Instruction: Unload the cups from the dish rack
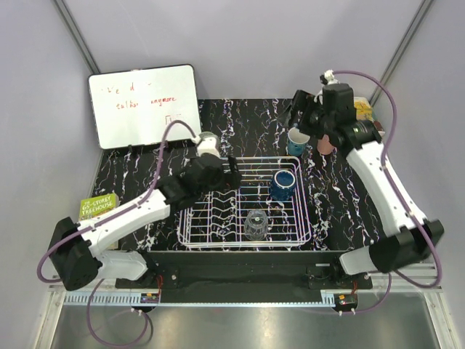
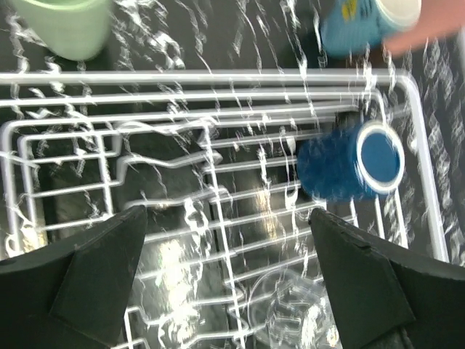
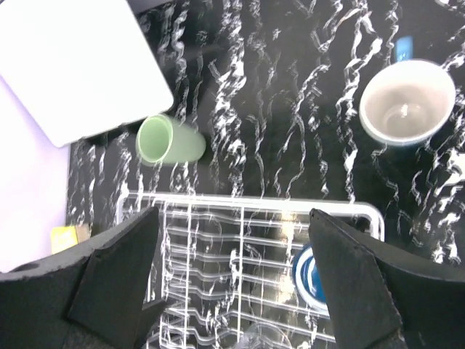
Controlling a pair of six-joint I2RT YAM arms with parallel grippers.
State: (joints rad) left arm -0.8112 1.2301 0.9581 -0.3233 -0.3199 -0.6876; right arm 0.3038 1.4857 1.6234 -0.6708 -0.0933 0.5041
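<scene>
Top external view puts the dish rack (image 1: 258,159) at mid-frame, with the dark blue cup (image 1: 283,185) and the clear glass (image 1: 255,224), seemingly upturned, inside it and not yet unloaded. At upper right, the right gripper (image 3: 232,240) has its jaws released and empty above the teal cup (image 3: 407,102), which stands on the bench (image 3: 276,87) outside the rack. The left gripper (image 2: 227,240) has its jaws spread over the rack, probably lining up on the clear glass.

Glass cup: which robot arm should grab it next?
Probably left. The left gripper hangs open over the rack, glass cup framed between its fingers. The right gripper is at the rack's far edge, by the teal cup.
</scene>
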